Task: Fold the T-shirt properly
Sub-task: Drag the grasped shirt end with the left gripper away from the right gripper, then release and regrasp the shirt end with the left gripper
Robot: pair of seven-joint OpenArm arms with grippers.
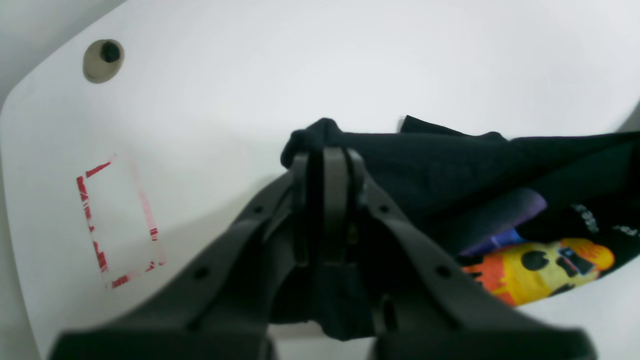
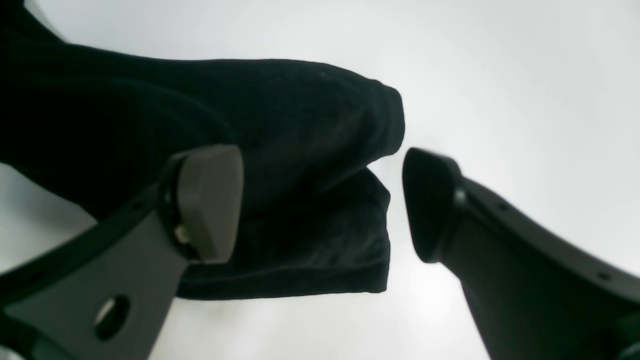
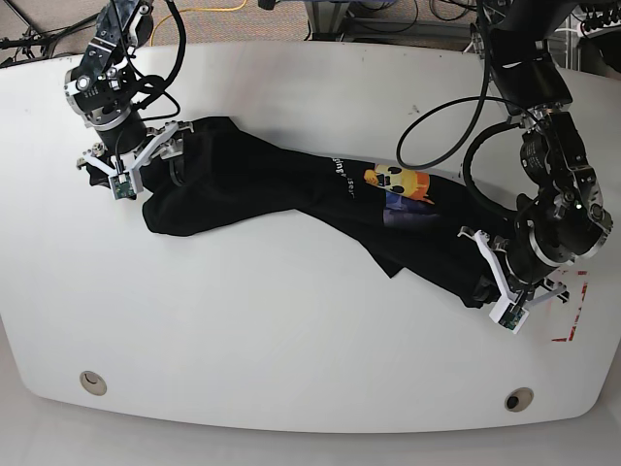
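The shirt (image 3: 281,189) lies stretched in a rope across the table (image 3: 291,340). The left gripper (image 1: 327,165) pinches one end, probably to pull it taut, while the right gripper (image 2: 320,200) stands spread around the other end, not yet closed.

Black T-shirt (image 3: 252,180) with yellow-orange face print; white table (image 3: 291,340).

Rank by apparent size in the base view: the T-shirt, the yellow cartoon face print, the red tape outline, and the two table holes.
1. T-shirt, by far the largest.
2. Red tape outline.
3. Yellow cartoon face print, close to the outline, so that order is unsure.
4. Two table holes, alike.
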